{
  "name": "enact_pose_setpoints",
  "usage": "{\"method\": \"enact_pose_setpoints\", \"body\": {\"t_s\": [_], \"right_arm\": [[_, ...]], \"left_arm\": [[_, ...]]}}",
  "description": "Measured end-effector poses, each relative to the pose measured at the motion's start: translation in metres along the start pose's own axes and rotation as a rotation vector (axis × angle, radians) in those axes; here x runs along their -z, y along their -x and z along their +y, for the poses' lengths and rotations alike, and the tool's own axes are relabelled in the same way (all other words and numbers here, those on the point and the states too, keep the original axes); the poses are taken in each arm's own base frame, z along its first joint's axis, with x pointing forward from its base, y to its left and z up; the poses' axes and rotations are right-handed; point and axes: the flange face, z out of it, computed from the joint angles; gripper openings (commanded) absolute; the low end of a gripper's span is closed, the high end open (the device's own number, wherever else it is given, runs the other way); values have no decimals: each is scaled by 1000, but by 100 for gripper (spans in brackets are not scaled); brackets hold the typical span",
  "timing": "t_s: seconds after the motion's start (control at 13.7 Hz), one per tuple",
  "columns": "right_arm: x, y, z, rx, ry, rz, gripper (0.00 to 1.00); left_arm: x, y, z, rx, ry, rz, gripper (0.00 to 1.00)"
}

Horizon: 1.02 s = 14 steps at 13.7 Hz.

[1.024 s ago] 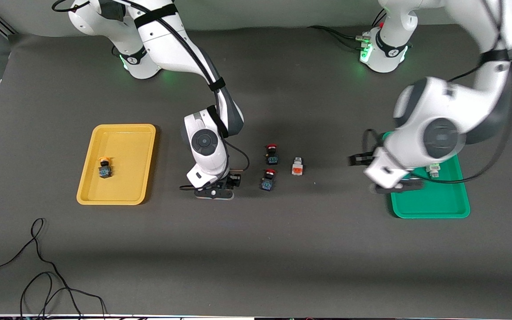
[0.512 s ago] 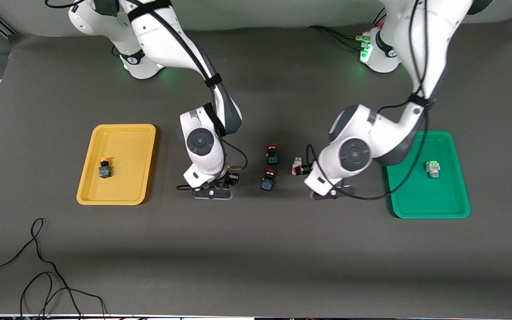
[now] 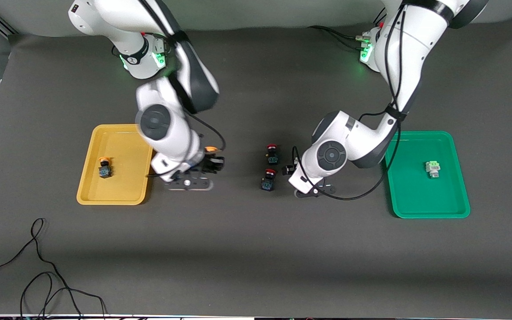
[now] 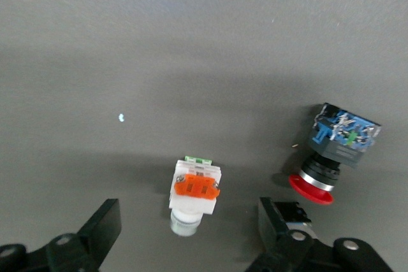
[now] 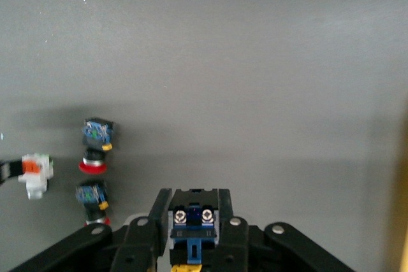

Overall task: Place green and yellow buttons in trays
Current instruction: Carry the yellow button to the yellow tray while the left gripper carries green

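Right gripper (image 5: 191, 234) clamps a yellow-capped button (image 5: 191, 221), up in the air just beside the yellow tray (image 3: 118, 195) — another yellow-capped button (image 3: 104, 168) lies in that tray. Left gripper (image 4: 191, 237) hangs wide open over the orange-faced block (image 4: 196, 186), fingers either side; green-faced block (image 3: 433, 169) sits in the green tray (image 3: 434, 211).

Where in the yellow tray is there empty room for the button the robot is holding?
The right gripper, shut on a yellow-capped button, is beside the yellow tray. The one button in it sits toward the outer long rim; everywhere else is bare. It is crowded mid-table, where the open left gripper straddles the orange-faced block beside two red-capped buttons.
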Motion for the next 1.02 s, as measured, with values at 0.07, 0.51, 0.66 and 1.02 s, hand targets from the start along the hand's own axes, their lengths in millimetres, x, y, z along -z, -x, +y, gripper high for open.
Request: {"method": "enact_pose_setpoints", "body": {"t_s": [0.07,0.51,0.66,1.02], "right_arm": [[16,-5,23,36,2,-9,24],[47,-35,228,224,48,-39,24],[46,-28,278,235,40,-56,24],[-18,-10,309,207,67,-27,24]], "left_arm": [[-10,4,0,-8,-7,5,96],[-60,24,-14,-44,-5,50,32],[-62,24,-15,-44,-1,56,0],[-42,22,-16,31,-7,68,0]]}}
